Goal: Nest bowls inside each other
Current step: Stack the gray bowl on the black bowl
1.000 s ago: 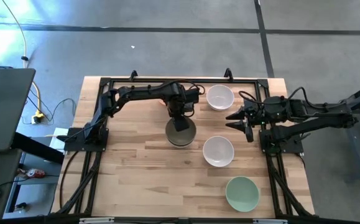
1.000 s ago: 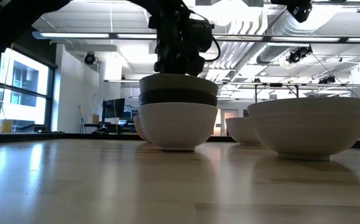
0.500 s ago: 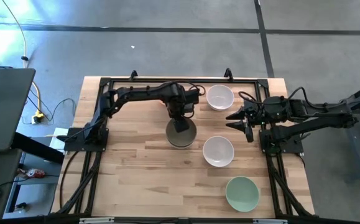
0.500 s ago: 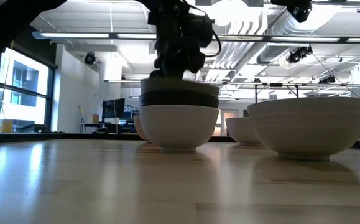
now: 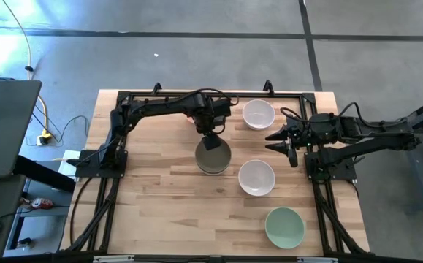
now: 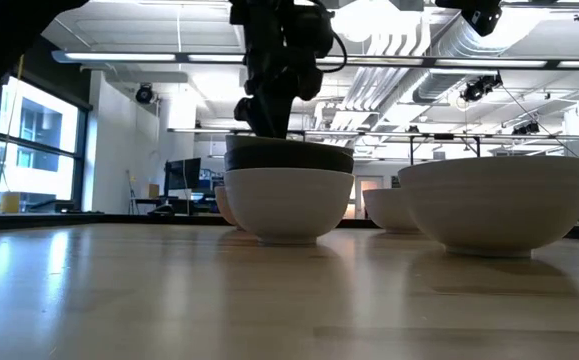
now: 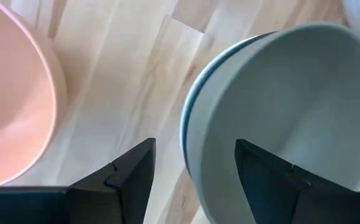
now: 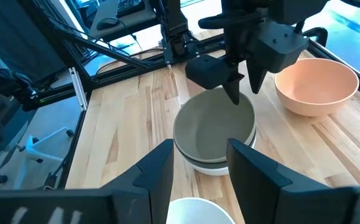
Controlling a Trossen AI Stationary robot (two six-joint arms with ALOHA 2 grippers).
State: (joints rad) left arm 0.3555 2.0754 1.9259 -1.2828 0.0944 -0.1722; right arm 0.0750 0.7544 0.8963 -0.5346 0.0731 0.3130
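Note:
A stack of three bowls stands mid-table: white at the bottom, black in the middle, olive-grey on top. My left gripper hangs open just above the stack's far rim. One finger is outside the rim and one inside, with gaps on both sides. The peach-orange bowl sits beyond the stack, under the left arm. My right gripper waits open at the table's right, facing the stack.
Two white bowls stand apart on the table, one near the far edge and one right of centre. A pale green bowl sits near the near right corner. A black frame borders the table. Bare wood lies to the near left.
The olive-grey bowl has sunk from sitting high on the stack to lying deep in the black bowl. My left arm's wrist has shifted toward the table's far edge and tipped, with its fingers staying at the stack's rim.

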